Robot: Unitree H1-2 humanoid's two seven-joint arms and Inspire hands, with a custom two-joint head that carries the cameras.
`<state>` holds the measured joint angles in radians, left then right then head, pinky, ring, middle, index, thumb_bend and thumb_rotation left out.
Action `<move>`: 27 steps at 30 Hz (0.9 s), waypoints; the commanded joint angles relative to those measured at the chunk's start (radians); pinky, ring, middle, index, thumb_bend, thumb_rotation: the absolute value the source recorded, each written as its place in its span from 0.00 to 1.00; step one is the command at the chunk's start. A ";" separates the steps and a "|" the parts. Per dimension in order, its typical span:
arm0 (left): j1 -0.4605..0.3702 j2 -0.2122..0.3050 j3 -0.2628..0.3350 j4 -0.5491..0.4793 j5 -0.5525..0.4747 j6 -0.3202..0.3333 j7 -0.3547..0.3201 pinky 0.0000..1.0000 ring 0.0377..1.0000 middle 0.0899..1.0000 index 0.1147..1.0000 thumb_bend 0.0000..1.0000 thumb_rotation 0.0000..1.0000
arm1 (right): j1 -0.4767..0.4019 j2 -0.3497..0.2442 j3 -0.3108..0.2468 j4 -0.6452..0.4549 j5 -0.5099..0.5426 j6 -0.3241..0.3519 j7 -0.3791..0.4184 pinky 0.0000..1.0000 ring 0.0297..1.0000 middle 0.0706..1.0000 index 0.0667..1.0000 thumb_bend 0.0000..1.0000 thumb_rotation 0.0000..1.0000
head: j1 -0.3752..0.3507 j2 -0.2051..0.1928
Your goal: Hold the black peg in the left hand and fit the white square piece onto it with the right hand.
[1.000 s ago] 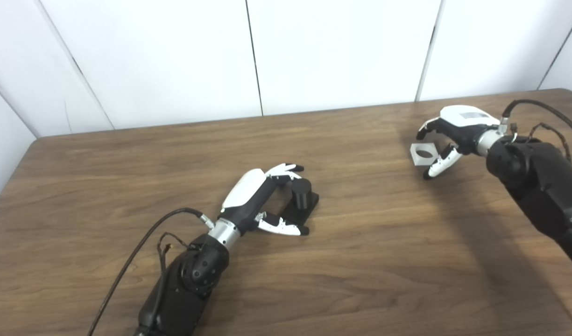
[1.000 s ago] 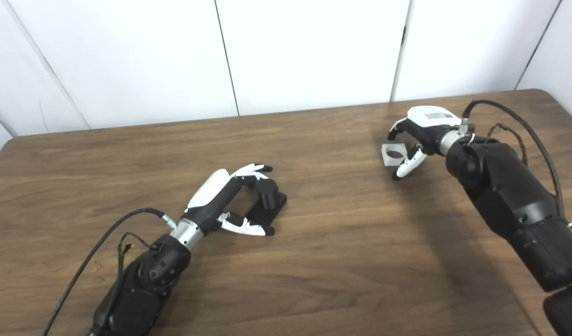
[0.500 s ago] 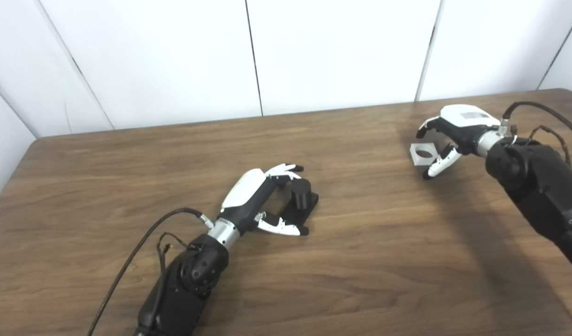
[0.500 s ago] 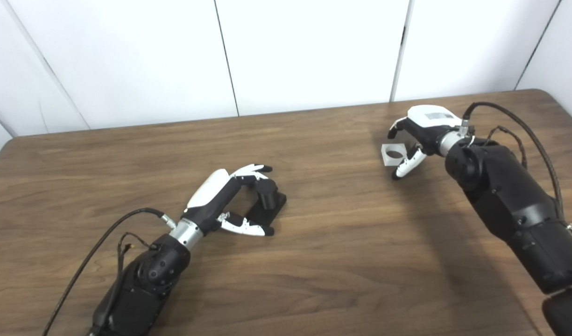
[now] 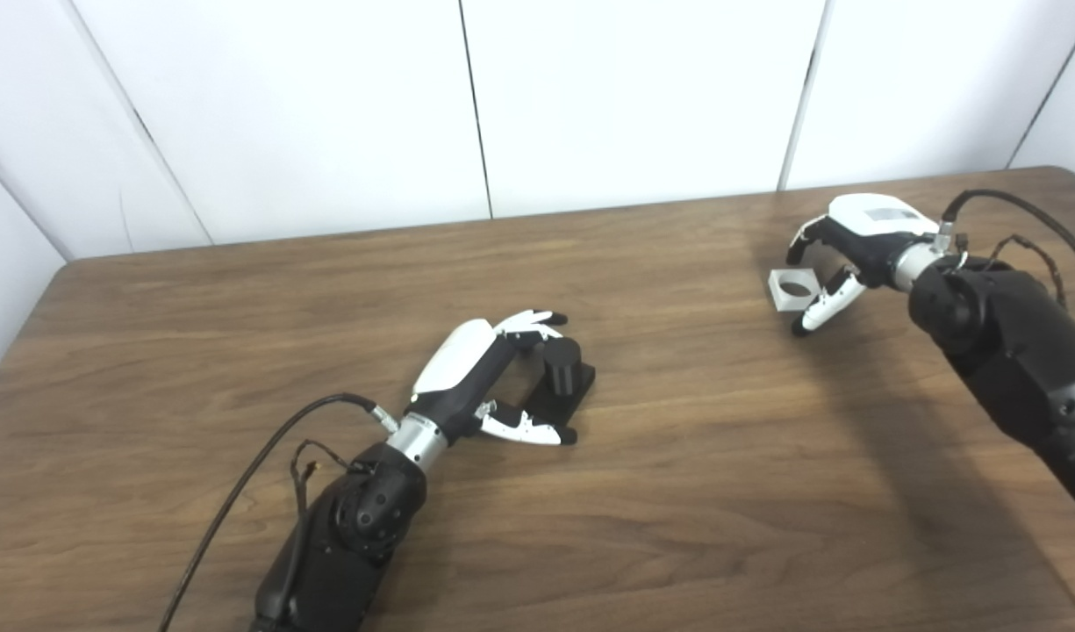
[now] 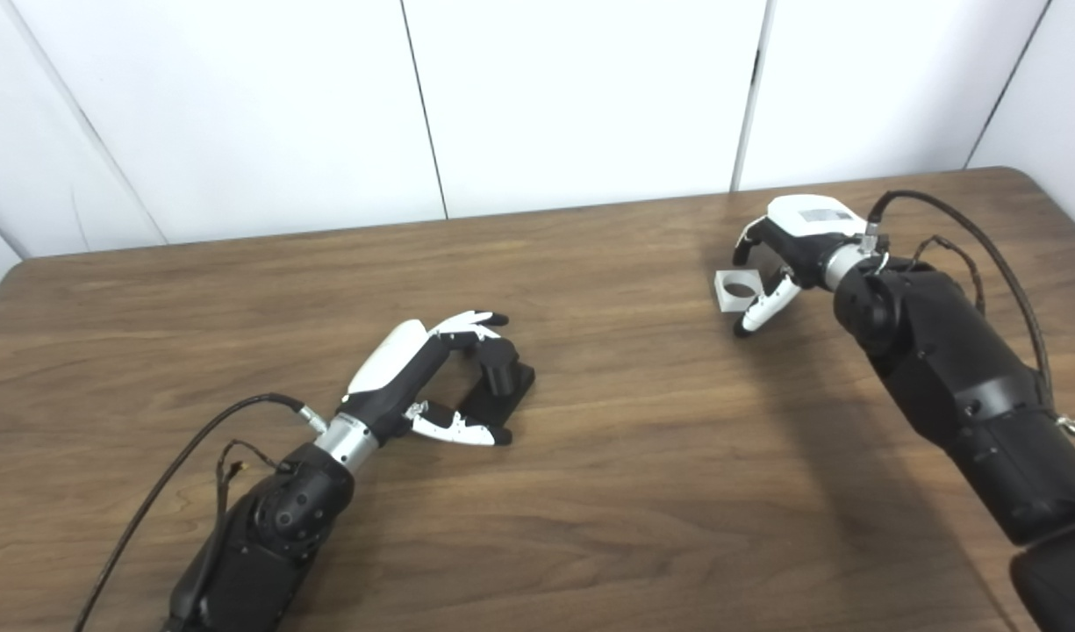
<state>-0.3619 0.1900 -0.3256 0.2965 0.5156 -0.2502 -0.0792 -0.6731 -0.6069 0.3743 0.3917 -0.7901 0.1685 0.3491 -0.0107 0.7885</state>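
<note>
Black peg [image 5: 564,363]: it's standing upright on its flat black base [image 5: 565,400], sitting on the table a bit left of centre from where I'm watching.
Left hand [image 5: 493,376]: I'm seeing it lying low around the peg, fingers [image 5: 532,321] reaching over the far side and thumb [image 5: 526,430] stretching along the near edge of the base. Looks more like cupping than clamping; fingers aren't pressing on the peg as far as I can tell, so I'm calling it spread apart with nothing really gripped.
White square piece [image 5: 791,289]: it's sitting way over on the right, well apart from the peg, round hole facing up-ish and the whole thing tilting a little.
Right hand [image 5: 840,250]: it's part open, with the square piece loose between curled fingers above and thumb [image 5: 818,312] below. The piece is resting on the wood.
Wooden table [image 5: 677,491]: brown grain, both black forearms coming in over it.
White wall panels [image 5: 634,96]: they're running along behind the far edge.
</note>
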 commanded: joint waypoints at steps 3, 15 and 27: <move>-0.004 0.022 0.007 -0.023 0.007 0.013 -0.007 0.80 0.92 0.87 0.58 0.82 0.15 | -0.029 0.017 0.015 0.039 -0.020 -0.023 -0.045 0.76 0.83 0.81 0.52 0.62 0.19 | 0.001 0.003; -0.003 0.023 0.007 -0.029 0.009 0.016 -0.010 0.81 0.92 0.87 0.58 0.82 0.15 | -0.025 0.020 0.014 0.075 -0.021 -0.059 -0.128 0.76 0.79 0.75 0.45 0.52 0.14 | -0.001 0.005; -0.006 0.021 0.006 -0.027 0.010 0.023 -0.011 0.80 0.92 0.87 0.58 0.82 0.15 | -0.013 0.015 0.004 0.060 -0.009 -0.074 -0.153 0.77 0.78 0.74 0.45 0.52 0.14 | -0.003 0.006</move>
<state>-0.3569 0.1924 -0.3250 0.2784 0.5164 -0.2393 -0.0876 -0.6810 -0.5844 0.3788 0.4510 -0.7897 0.0967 0.2105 -0.0123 0.7931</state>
